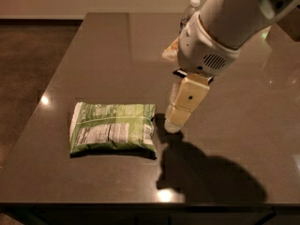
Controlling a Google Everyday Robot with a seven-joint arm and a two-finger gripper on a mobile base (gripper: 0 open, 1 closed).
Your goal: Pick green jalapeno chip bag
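One gripper (172,124) | just right of green jalapeno chip bag (112,134) | opening: cannot tell

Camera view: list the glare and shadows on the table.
Camera view: small bright glare spots on the table near its left edge and front edge; the gripper, just right of the green jalapeno chip bag, casts a broad dark shadow toward the front; a thin shadow lines the bag's front edge.

Cream pincer (174,123) beside green, white-panelled chip bag (112,134) on dark grey table (117,46).
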